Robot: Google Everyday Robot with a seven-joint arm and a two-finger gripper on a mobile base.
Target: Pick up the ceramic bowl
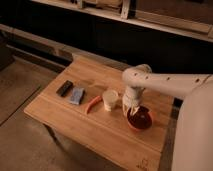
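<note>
The ceramic bowl (140, 120) is small and round with a reddish-orange rim and a dark red-brown inside. It sits on the wooden table (75, 122) toward its right side. My gripper (131, 111) hangs from the white arm straight down at the bowl's left rim, right beside the cream-white cup (110, 99). The fingertips are at the rim, and whether they touch it I cannot tell.
An orange carrot-like thing (93, 104) lies left of the cup. A blue packet (77, 95) and a black bar (64, 88) lie further left. A dark shelf unit runs behind the table. The floor lies to the left and front.
</note>
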